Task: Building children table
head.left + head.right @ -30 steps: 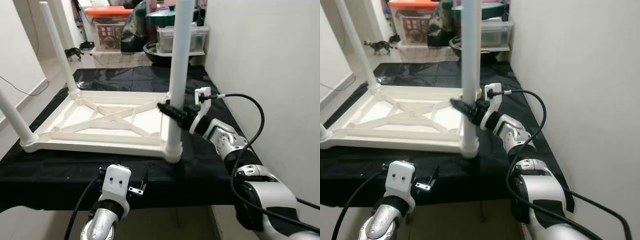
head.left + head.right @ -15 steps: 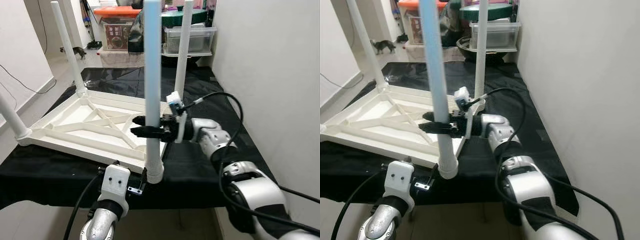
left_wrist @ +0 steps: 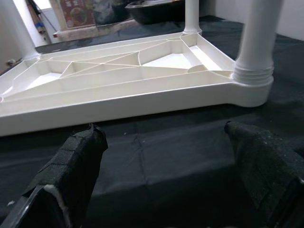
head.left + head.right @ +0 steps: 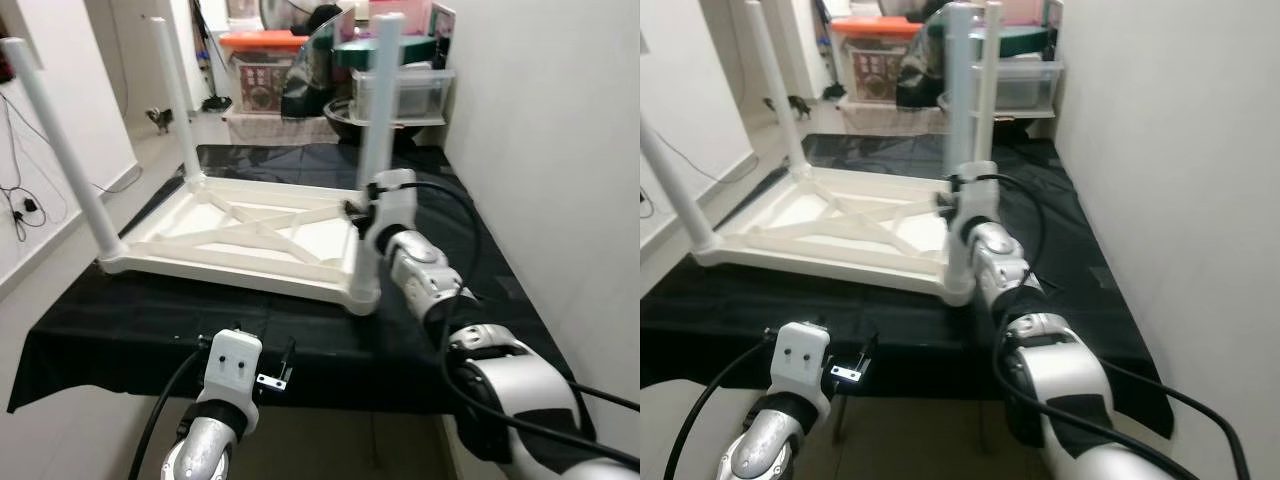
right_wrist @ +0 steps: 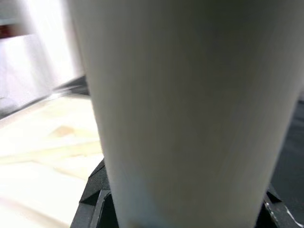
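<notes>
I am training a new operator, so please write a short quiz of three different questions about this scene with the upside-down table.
1. True or false: the white plastic table lies upside down on the black cloth.
2. How many table legs stand up in the left eye view? A) two B) three C) four
3. Fill in: the right claw is closed around the ____.

Key
1. True.
2. B: three, counting the far left leg and the near left leg.
3. The near right leg. The left claw is open before the table edge.
</notes>
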Available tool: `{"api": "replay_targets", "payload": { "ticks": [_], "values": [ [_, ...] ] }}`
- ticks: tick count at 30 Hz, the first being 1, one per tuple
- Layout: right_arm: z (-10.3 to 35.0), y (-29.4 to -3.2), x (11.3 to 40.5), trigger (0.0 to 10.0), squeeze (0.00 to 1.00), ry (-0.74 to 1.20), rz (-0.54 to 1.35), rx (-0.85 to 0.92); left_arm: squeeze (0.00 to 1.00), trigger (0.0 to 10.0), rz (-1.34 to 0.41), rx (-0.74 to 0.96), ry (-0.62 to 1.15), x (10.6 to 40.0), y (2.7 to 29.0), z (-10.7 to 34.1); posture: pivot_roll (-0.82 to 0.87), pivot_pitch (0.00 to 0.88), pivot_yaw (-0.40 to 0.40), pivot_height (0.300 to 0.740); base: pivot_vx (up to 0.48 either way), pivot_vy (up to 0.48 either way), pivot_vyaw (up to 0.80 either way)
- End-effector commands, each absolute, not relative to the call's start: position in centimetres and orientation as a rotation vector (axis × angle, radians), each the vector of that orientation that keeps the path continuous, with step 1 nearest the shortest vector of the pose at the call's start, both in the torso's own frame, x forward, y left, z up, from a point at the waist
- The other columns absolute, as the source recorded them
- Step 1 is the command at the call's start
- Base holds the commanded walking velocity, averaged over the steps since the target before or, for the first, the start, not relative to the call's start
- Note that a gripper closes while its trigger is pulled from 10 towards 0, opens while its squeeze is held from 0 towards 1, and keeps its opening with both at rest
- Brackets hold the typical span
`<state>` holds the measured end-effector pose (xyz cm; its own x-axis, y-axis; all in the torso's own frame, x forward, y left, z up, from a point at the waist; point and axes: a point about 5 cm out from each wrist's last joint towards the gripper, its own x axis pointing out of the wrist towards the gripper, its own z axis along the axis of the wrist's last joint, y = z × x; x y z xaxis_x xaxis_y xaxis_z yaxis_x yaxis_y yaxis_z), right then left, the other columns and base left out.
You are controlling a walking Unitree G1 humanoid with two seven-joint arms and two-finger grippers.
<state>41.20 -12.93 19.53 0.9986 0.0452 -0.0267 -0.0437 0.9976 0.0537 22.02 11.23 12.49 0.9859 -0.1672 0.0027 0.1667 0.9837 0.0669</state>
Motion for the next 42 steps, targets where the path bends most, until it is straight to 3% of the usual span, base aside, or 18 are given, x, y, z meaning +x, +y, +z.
{"api": "replay_targets", "payload": {
  "ticks": [1, 3, 10, 11, 12, 17, 18, 20, 22, 24, 26, 27, 28, 29, 34, 40, 41, 42],
  "values": [
    [16.5, -14.9, 40.3, 0.0, 0.00, 0.139, -0.165, 0.116, 0.00, 10.0, -0.172, 0.068, 0.002, 22.1, 11.2, 12.2, -0.02, 0.000, 0.011, 0.734, 0.000, 0.000, 0.00],
    [15.6, -14.7, 39.5, 0.0, 0.00, 0.143, -0.329, 0.166, 0.00, 10.0, -0.171, 0.068, 0.003, 22.1, 11.2, 12.2, -0.02, 0.000, 0.011, 0.734, 0.000, 0.000, 0.00],
    [16.0, -13.1, 39.4, 0.3, 0.00, 0.114, -0.343, 0.197, 0.00, 10.0, -0.168, 0.068, 0.006, 22.0, 11.2, 12.2, -0.02, 0.000, 0.013, 0.734, 0.000, 0.000, 0.00],
    [16.7, -12.3, 39.6, 10.0, 0.00, 0.088, -0.307, 0.204, 0.00, 10.0, -0.169, 0.068, 0.006, 22.0, 11.2, 12.2, -0.02, 0.000, 0.007, 0.734, 0.000, 0.000, 0.00],
    [17.7, -11.5, 40.0, 10.0, 1.00, 0.032, -0.229, 0.218, 0.00, 10.0, -0.168, 0.066, 0.005, 22.0, 11.1, 12.2, -0.03, 0.000, 0.001, 0.734, 0.000, 0.000, 0.00],
    [19.9, -10.6, 40.5, 10.0, 1.00, -0.086, -0.065, 0.232, 0.00, 10.0, -0.171, 0.063, 0.010, 21.9, 11.0, 12.1, -0.06, 0.000, 0.013, 0.734, 0.000, 0.000, 0.00],
    [20.6, -10.4, 40.7, 10.0, 0.00, -0.108, 0.065, 0.278, 0.00, 10.0, -0.178, 0.065, 0.013, 21.9, 11.0, 12.0, -0.06, 0.000, 0.013, 0.734, 0.000, 0.000, 0.00],
    [20.8, -10.3, 40.8, 10.0, 0.00, -0.111, 0.144, 0.320, 0.00, 10.0, -0.180, 0.067, 0.012, 21.9, 10.9, 12.0, -0.06, 0.000, 0.013, 0.734, 0.000, 0.000, 0.00],
    [21.2, -9.8, 40.7, 10.0, 0.00, -0.107, 0.402, 0.365, 0.00, 10.0, -0.180, 0.070, 0.011, 22.0, 11.0, 12.0, -0.06, 0.000, 0.013, 0.734, 0.000, 0.000, 0.00],
    [21.2, -9.8, 40.7, 10.0, 0.00, -0.107, 0.402, 0.365, 0.00, 10.0, -0.180, 0.070, 0.011, 22.0, 11.0, 12.0, -0.06, 0.000, 0.013, 0.734, 0.000, 0.000, 0.00],
    [21.1, -9.7, 40.4, 10.0, 0.00, -0.097, 0.530, 0.357, 0.00, 10.0, -0.179, 0.070, 0.010, 22.0, 11.1, 12.1, -0.06, 0.000, 0.013, 0.734, 0.000, 0.000, 0.00],
    [20.4, -9.3, 39.3, 10.0, 0.00, -0.045, 0.878, 0.319, 0.00, 10.0, -0.179, 0.073, 0.010, 22.0, 11.2, 12.0, -0.04, 0.000, 0.021, 0.734, 0.000, 0.000, 0.00],
    [20.4, -9.3, 39.3, 10.0, 0.00, -0.045, 0.878, 0.319, 0.00, 10.0, -0.179, 0.073, 0.010, 22.0, 11.2, 12.0, -0.04, 0.000, 0.021, 0.734, 0.000, 0.000, 0.00],
    [19.9, -9.3, 38.5, 10.0, 0.00, 0.004, 1.043, 0.287, 0.00, 10.0, -0.182, 0.074, 0.010, 22.0, 11.2, 12.0, -0.02, 0.000, 0.023, 0.734, 0.000, 0.000, 0.00],
    [18.7, -9.5, 37.3, 10.0, 0.00, 0.113, 1.287, 0.208, 0.00, 10.0, -0.181, 0.082, 0.006, 22.2, 11.3, 12.0, 0.01, 0.000, 0.000, 0.734, 0.000, 0.000, 0.00],
    [19.1, -8.9, 37.2, 10.0, 0.00, 0.126, 1.379, 0.157, 0.00, 10.0, -0.160, 0.082, 0.004, 22.1, 11.6, 11.9, 0.00, 0.000, -0.012, 0.734, 0.000, 0.000, 0.00],
    [19.3, -8.4, 37.3, 0.0, 0.00, 0.105, 1.368, 0.153, 0.00, 10.0, -0.159, 0.082, 0.008, 22.0, 11.5, 11.8, 0.00, 0.000, -0.012, 0.734, 0.000, 0.000, 0.00],
    [19.3, -8.4, 37.3, 0.0, 0.00, 0.105, 1.368, 0.153, 0.00, 10.0, -0.159, 0.082, 0.008, 22.0, 11.5, 11.8, 0.00, 0.000, -0.012, 0.734, 0.000, 0.000, 0.00]
  ]
}}
